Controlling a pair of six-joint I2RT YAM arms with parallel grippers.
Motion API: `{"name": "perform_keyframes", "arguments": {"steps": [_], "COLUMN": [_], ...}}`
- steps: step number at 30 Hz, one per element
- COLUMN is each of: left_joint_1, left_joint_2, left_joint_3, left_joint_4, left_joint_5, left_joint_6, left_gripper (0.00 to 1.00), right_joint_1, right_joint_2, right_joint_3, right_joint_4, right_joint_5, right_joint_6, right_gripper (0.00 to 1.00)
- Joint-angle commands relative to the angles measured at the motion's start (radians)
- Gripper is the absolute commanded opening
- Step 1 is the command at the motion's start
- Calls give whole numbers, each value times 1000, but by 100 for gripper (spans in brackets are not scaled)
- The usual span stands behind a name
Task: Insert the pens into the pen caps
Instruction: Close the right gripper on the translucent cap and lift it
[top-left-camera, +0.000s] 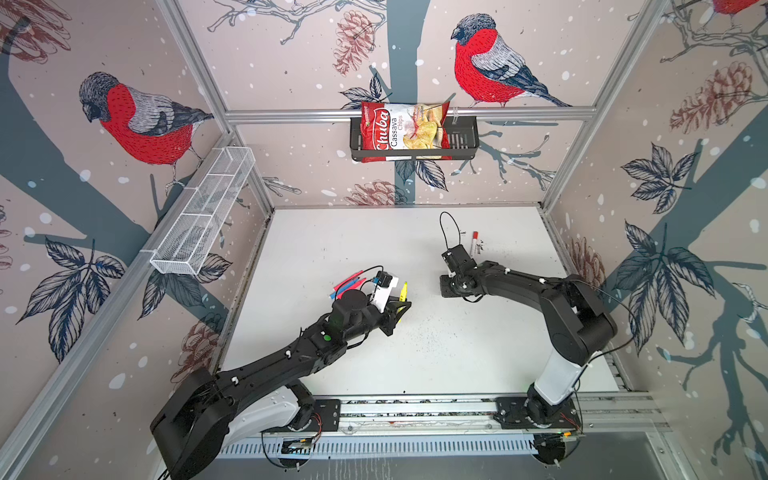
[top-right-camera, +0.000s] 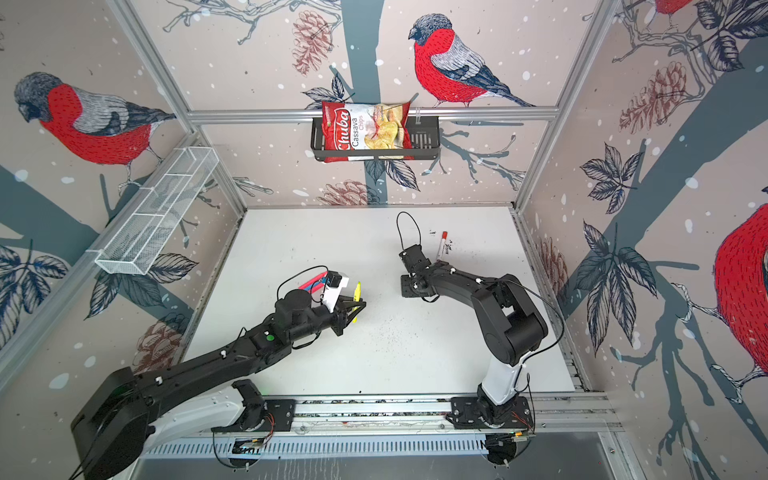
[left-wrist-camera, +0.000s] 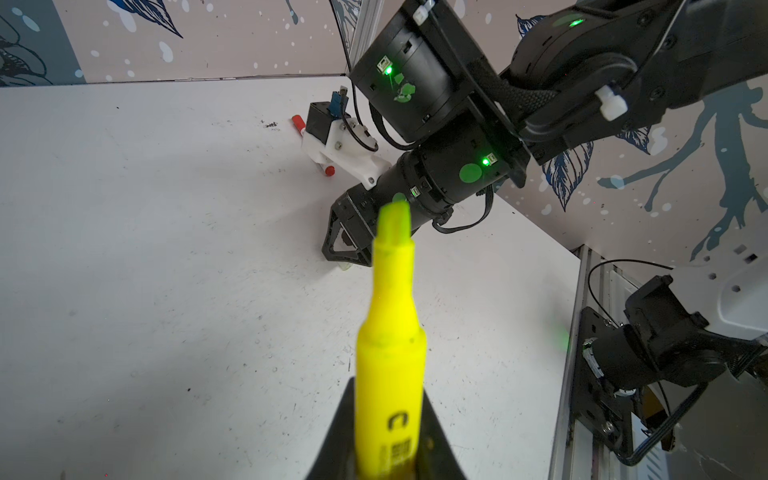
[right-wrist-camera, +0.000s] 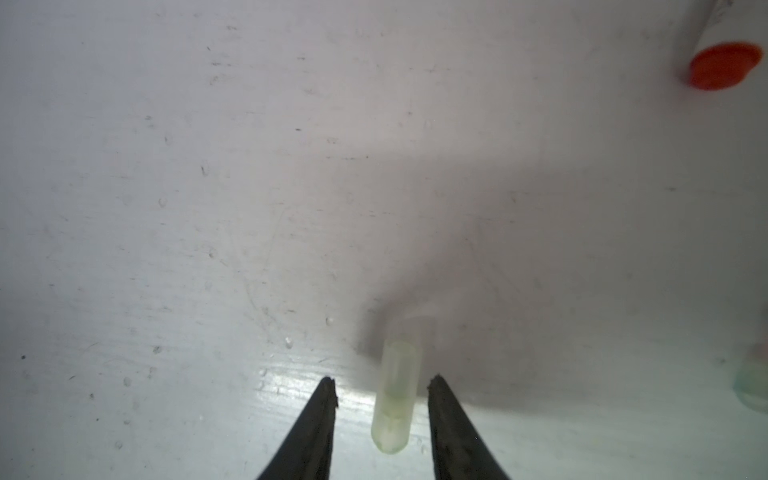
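The left gripper (top-left-camera: 398, 308) is closed tight on the yellow pen (left-wrist-camera: 390, 353), and the bare wedge tip of the pen sticks out past the fingers. Just to the far left of this gripper, the pink, red and blue pens (top-left-camera: 347, 282) lie together on the table (top-left-camera: 332, 232).

The right gripper (right-wrist-camera: 382, 386) is low over the table, right of the middle. Its jaws are partly open, one on each side of a translucent cap (right-wrist-camera: 395, 395) that lies flat. A gap shows on both sides, so it grips nothing. A second cap (right-wrist-camera: 752, 386) lies near, blurred. The white marker (top-left-camera: 474, 243) with its red end lies a little farther back.
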Motion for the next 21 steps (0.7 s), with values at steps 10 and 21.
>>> {"name": "perform_keyframes", "arguments": {"steps": [10,21], "left_joint_1": [1,1], "left_joint_2": [-7,3], "left_joint_3": [3,-3], "left_joint_4": [-4,26], "left_joint_5": [-4,9], "left_joint_6": [7,-4], "left_gripper": [0,0], "right_joint_1": [14,8], "right_joint_2": [50,-119], "right_joint_3": [27,-50], "right_joint_4": [-54,87], "right_joint_5": [33,-141], "right_joint_6": [-14,-36], "right_gripper": [26,7]}}
